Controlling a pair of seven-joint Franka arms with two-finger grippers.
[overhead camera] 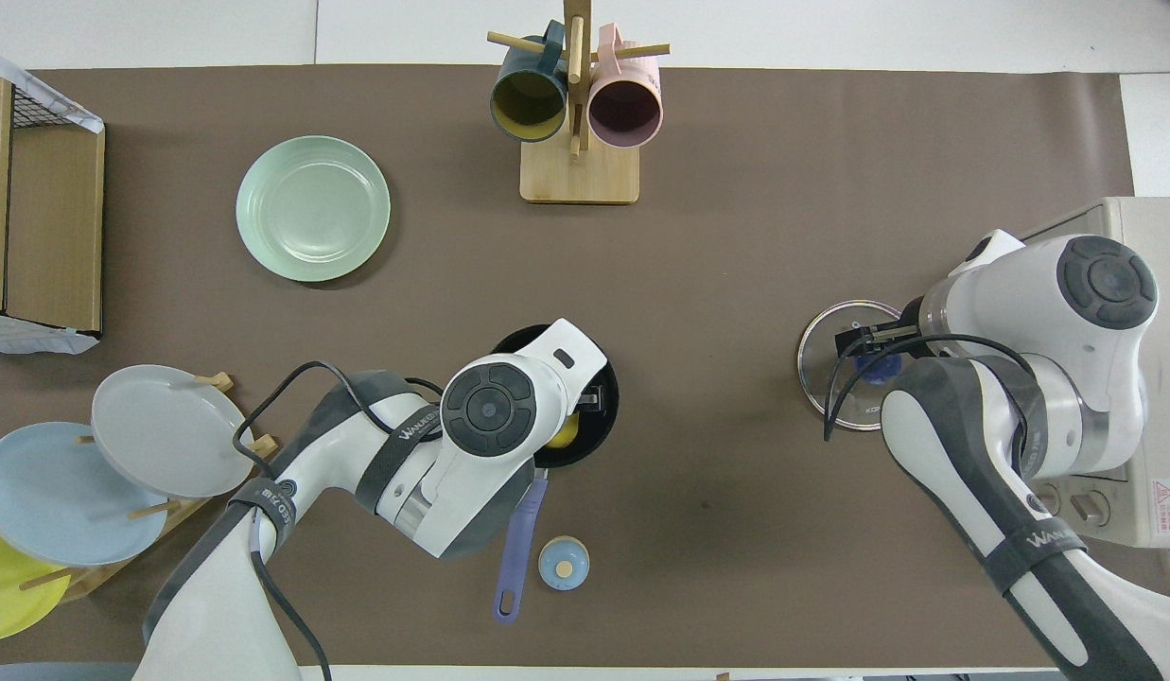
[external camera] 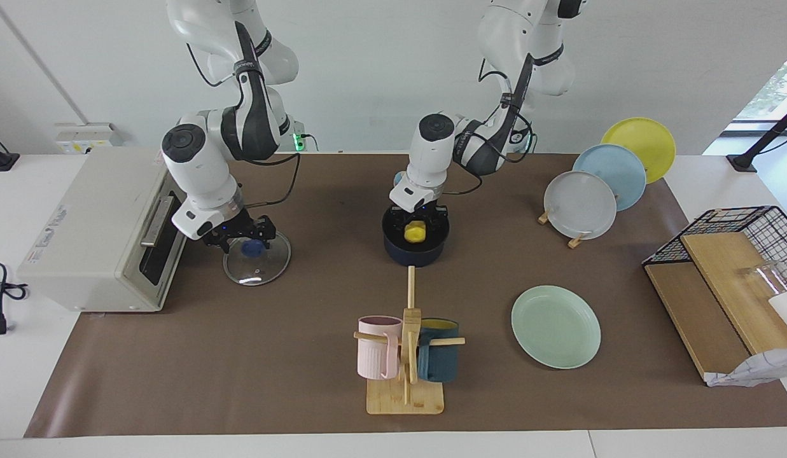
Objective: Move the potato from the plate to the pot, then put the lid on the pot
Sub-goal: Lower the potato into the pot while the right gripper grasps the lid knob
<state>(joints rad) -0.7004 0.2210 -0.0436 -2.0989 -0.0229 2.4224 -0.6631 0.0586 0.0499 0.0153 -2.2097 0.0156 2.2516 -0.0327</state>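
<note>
Hovering low inside the navy pot [external camera: 413,245] at table centre, the left gripper [external camera: 417,224] is spreading its fingers around the yellow potato [external camera: 415,233], which is sitting in the pot's black interior, apparently just released. At the pot's nine o'clock in the facing view, the right gripper [external camera: 243,238] is standing with fingers parted over the blue knob of the glass lid [external camera: 257,259], likely readying to lift it. At the pot's four o'clock, the mint-green plate [external camera: 556,326] is lying bare.
</note>
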